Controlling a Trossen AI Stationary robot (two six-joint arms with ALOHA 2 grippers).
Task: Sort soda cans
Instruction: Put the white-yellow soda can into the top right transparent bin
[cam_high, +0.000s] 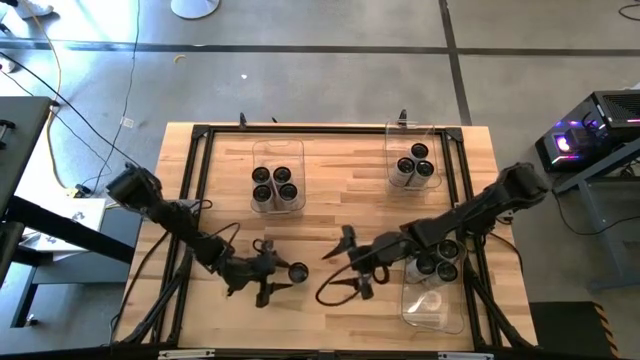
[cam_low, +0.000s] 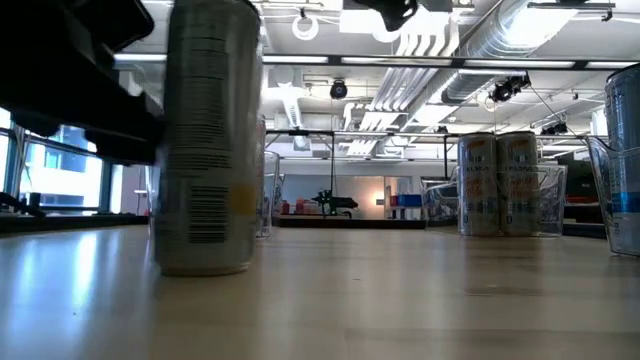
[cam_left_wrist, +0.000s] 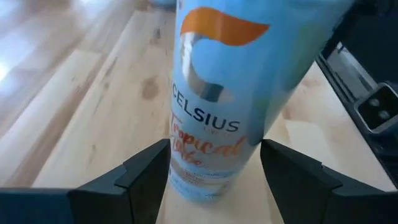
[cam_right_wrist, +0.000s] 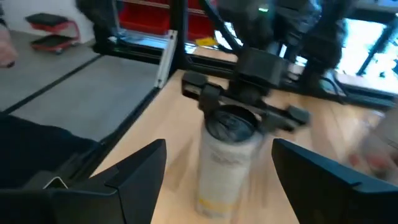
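The left gripper (cam_high: 285, 276) holds a lone upright white-and-blue metal soda can (cam_high: 298, 272) near the front of the wooden desk (cam_high: 340, 185), fingers closed on its sides, while the right gripper (cam_high: 340, 268) waits close by, wide and empty. This looks like the pick-up step; next the left gripper needs to pass the can to the right gripper. The clear plastic bin (cam_high: 277, 178) at back left holds four cans, the back-right bin (cam_high: 412, 156) three, and the front-right bin (cam_high: 436, 290) about three.
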